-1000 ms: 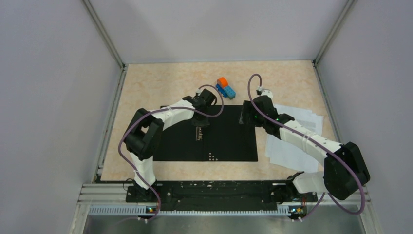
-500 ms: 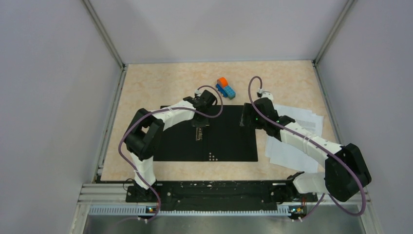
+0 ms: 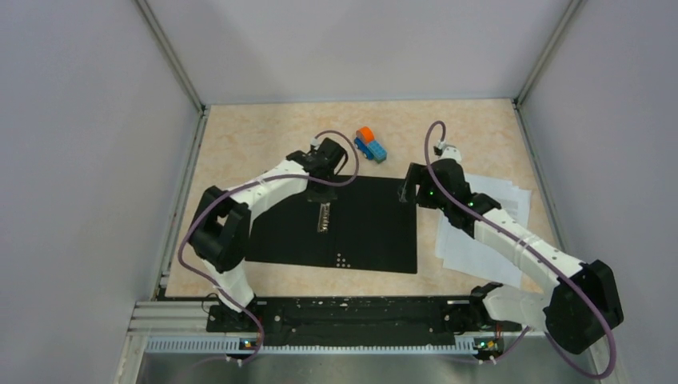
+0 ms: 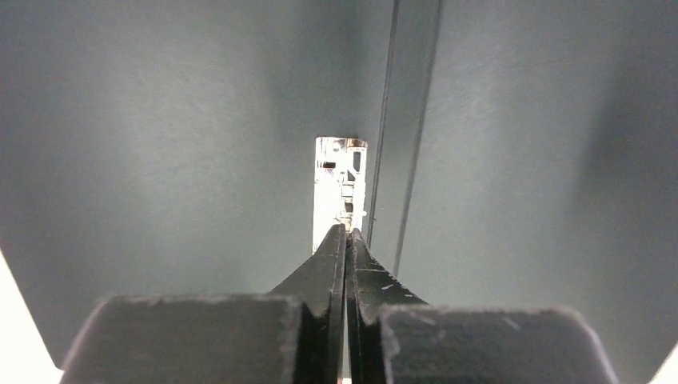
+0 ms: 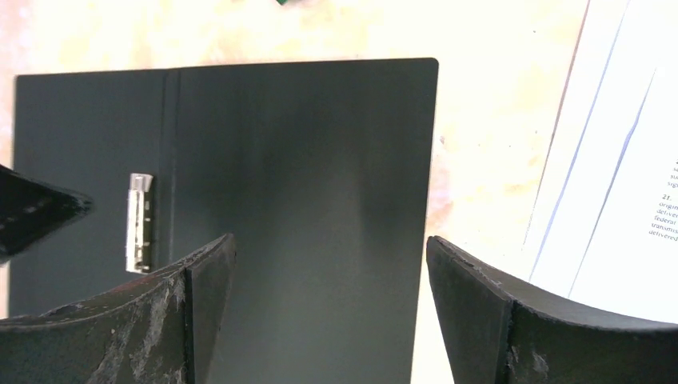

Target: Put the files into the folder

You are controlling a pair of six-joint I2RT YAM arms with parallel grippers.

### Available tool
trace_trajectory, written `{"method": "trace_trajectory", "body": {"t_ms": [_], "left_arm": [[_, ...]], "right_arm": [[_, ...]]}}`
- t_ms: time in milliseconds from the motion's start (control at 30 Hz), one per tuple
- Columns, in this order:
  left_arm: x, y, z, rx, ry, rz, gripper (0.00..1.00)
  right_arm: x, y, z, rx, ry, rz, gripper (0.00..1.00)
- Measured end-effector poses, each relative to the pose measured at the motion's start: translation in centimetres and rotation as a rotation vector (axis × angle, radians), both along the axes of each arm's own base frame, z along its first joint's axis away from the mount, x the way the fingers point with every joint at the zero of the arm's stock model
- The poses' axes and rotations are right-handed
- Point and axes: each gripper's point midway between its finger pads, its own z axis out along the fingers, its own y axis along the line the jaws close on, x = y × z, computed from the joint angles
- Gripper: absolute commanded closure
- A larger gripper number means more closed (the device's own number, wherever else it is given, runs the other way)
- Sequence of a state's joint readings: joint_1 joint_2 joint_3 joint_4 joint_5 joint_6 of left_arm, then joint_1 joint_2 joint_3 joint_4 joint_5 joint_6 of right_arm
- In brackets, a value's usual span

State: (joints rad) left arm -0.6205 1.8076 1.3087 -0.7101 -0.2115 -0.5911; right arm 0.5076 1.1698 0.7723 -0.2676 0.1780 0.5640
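Folder (image 3: 368,232) shifted left | left gripper (image 4: 345,240) pressed together at clip (image 4: 340,184) | right gripper (image 5: 329,252) spread

Looks like a robotics lab test cell to me. Plain grey panels (image 3: 80,160) box in the beige worktop (image 3: 240,136) on 3 sides w/ metal corner posts (image 3: 172,56). My left arm (image 3: 264,188) & right arm (image 3: 512,240) are bolted to a black base plate (image 3: 360,312) on an alu extrusion rail (image 3: 160,318) at the near edge.
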Motion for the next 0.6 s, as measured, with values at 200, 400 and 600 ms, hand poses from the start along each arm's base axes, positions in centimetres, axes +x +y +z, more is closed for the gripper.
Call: {"method": "trace_trajectory", "body": {"t_ms": [200,400,600], "left_arm": [[1.7,-0.1,8.4,-0.125,-0.164,0.003,1.00],[1.3,-0.6,9.5,-0.163,-0.169,-0.038,0.72],[-0.4,-0.6,4.5,-0.113,-0.050,-0.049,0.65]], "right_arm": [[-0.6,0.0,2.2,0.059,-0.053,-0.004,0.10],[-1.7,-0.2,0.1,0.062,0.001,-0.009,0.10],[-2.3,-0.4,-1.1,0.060,0.034,-0.012,0.10]]}}
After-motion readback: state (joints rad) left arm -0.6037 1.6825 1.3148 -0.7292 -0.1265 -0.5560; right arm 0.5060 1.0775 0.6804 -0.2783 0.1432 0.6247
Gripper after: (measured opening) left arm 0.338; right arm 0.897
